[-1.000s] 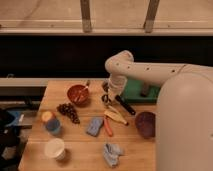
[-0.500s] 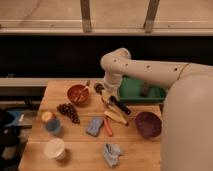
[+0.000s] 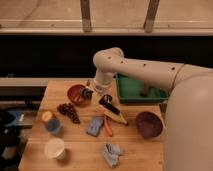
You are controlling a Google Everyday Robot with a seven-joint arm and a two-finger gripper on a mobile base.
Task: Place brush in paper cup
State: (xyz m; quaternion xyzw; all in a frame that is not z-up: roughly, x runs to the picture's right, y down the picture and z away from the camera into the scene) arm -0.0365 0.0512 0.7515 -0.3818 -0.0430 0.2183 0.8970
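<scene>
The white paper cup (image 3: 55,148) stands upright at the front left of the wooden table (image 3: 80,155). A slim black thing that looks like the brush (image 3: 110,106) is held up in the air by my gripper. My gripper (image 3: 91,91) hangs from the white arm at the brush's upper end, at the right rim of a red bowl (image 3: 76,95). The gripper is far from the paper cup, toward the back of the table.
An orange-handled tool (image 3: 107,126), a blue-grey pad (image 3: 94,126), dark grapes (image 3: 69,111) and a blue cup with an orange top (image 3: 51,122) lie between the gripper and the paper cup. A crumpled cloth (image 3: 112,152), a purple bowl (image 3: 148,124) and a green bin (image 3: 137,94) are to the right.
The gripper has moved left with the brush, from over the yellow piece to the right rim of the red bowl. The other things have kept their places.
</scene>
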